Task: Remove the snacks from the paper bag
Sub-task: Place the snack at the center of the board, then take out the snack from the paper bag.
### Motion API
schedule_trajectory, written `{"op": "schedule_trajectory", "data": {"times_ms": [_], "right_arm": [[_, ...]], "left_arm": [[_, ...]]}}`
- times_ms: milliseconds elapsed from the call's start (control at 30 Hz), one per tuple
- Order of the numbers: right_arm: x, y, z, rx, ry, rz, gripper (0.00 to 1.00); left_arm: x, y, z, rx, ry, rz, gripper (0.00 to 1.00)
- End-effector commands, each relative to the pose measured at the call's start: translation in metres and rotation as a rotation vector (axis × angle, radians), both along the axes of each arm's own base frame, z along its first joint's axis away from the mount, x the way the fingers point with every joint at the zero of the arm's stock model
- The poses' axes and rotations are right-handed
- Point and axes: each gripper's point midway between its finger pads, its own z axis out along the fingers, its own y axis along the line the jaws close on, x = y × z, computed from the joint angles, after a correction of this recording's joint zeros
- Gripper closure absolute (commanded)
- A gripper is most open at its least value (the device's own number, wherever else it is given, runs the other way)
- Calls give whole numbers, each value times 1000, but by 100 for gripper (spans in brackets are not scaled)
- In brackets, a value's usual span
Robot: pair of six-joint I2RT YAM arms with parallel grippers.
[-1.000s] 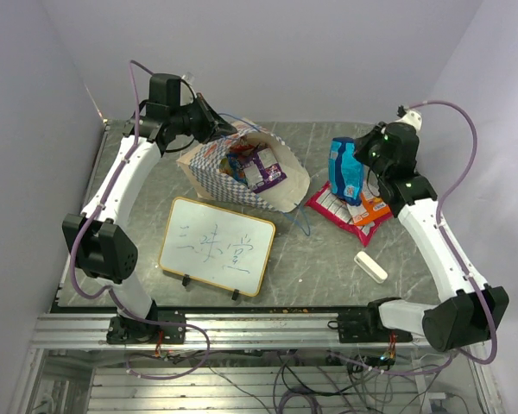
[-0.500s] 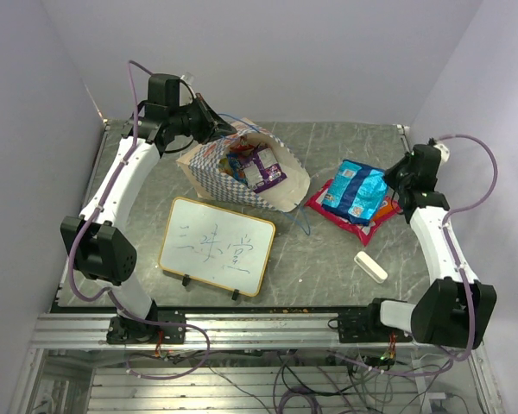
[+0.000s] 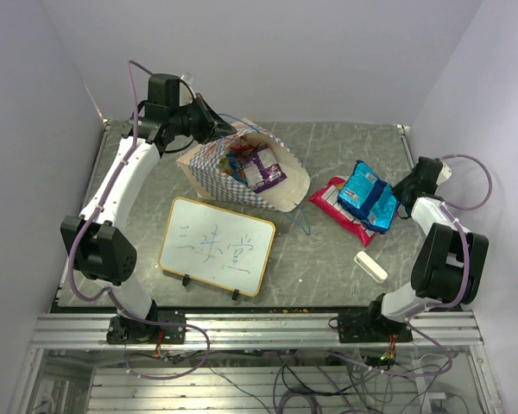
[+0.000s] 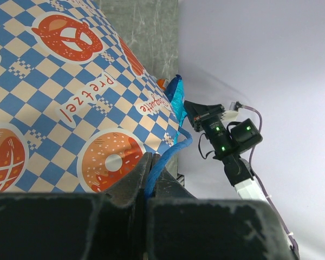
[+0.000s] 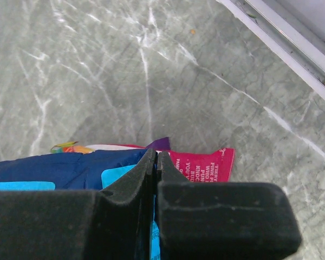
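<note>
Right end effector [image 3: 401, 203] is pinching the edge of the blue-teal packet [image 3: 369, 195], which is lying tilted over the red packet [image 3: 335, 205] on the counter [image 3: 328, 259], right of the paper bag [image 3: 209, 172]. Left end effector [image 3: 217, 129] is squeezing shut on the bag's blue cord handle [image 4: 176, 149] at the far rim. More packets [image 3: 257, 168] are showing inside the bag's open mouth, and the whiteboard [image 3: 216, 245] is standing just in front.

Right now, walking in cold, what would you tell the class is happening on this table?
The left pincer is shut on the blue cord handle of the paper bag. The right pincer is shut on a blue packet over a red packet on the table, right of the bag. Other packets sit inside the bag.
</note>
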Motion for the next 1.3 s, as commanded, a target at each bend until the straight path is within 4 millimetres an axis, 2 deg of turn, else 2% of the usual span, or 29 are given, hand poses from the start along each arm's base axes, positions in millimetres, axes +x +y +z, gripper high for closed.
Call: {"op": "schedule_trajectory", "data": {"times_ms": [0, 233, 400, 567, 600, 700, 867, 967, 1100, 1167, 1267], "right_arm": [[9, -7, -5, 7, -35, -4, 100], [5, -6, 3, -3, -50, -4, 100], [9, -6, 28, -16, -68, 16, 74], [11, -3, 59, -27, -100, 47, 56], [14, -3, 72, -38, -122, 51, 53], [17, 4, 96, -44, -161, 91, 47], [19, 24, 111, -73, -173, 167, 40], [25, 55, 117, -116, -187, 300, 38], [28, 118, 126, -202, -233, 565, 37], [25, 154, 130, -226, -280, 716, 36], [16, 194, 139, -259, -361, 885, 35]], "left_arm": [[-4, 0, 13, -8, -43, -14, 93], [-3, -1, 15, -8, -54, -27, 93], [-4, -7, 15, -18, -56, -55, 93], [-9, -24, 15, -22, -60, -100, 93], [-10, -28, 15, -23, -61, -108, 93], [-12, -38, 16, -22, -66, -131, 93], [-15, -44, 15, -16, -64, -145, 93], [-15, -45, 15, -14, -63, -146, 93], [-17, -46, 13, -12, -60, -149, 93], [-17, -47, 13, -12, -60, -150, 93], [-18, -49, 13, -13, -60, -156, 93]]}}
